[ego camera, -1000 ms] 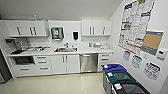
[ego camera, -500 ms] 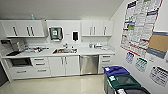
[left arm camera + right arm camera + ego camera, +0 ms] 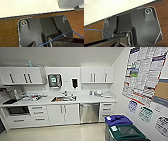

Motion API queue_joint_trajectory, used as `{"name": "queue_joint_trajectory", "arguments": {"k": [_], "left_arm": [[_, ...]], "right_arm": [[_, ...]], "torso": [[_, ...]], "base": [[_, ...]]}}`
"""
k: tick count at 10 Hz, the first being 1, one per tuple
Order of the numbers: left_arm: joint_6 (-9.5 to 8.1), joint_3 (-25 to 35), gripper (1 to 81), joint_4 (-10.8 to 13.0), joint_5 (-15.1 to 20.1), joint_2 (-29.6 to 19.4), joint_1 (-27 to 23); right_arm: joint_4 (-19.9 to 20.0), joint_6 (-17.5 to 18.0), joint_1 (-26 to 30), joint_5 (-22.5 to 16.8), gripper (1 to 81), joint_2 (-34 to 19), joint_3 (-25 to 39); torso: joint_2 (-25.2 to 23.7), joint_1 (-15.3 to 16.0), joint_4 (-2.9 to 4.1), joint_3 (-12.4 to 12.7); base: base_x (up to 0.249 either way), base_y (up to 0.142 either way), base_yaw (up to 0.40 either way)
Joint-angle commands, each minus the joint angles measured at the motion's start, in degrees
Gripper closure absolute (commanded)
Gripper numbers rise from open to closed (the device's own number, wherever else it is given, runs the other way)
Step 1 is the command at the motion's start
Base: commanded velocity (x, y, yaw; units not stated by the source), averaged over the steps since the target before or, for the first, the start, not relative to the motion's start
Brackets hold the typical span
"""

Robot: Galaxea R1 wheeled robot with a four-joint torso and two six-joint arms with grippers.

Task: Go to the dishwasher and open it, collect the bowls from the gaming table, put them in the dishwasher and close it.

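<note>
Stainless-steel dishwasher (image 3: 90, 112) sits lower centre-right of the head frame, door closed, under the counter (image 3: 82, 99) right of the sink (image 3: 63, 98); neither gripper's finger state can be told.

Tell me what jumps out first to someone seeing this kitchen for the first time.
Probably the bright bins at lower right: a blue-lidded bin with a green-lidded bin in front of it. Next, the stainless-steel dishwasher, shut, under the white counter right of the sink, and the poster-covered wall on the right.
</note>
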Motion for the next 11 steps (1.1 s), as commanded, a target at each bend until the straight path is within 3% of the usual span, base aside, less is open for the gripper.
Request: {"name": "queue_joint_trajectory", "arguments": {"k": [1, 11], "left_arm": [[0.15, 0.3, 1.0, 0.2, 2.6, -0.6, -3.5], [0.15, 0.3, 1.0, -0.1, 2.6, -0.8, -3.5]], "right_arm": [[-0.4, -0.1, 3.2, -3.0, 1.0, -0.4, 0.4], [-0.6, -0.2, 3.4, -3.0, 1.0, 0.3, 0.4]], "torso": [[0.0, 0.0, 0.0, 0.0], [0.0, 0.0, 0.0, 0.0]], "base": [[0.141, 0.0, 0.0], [0.114, 0.0, 0.0]]}}
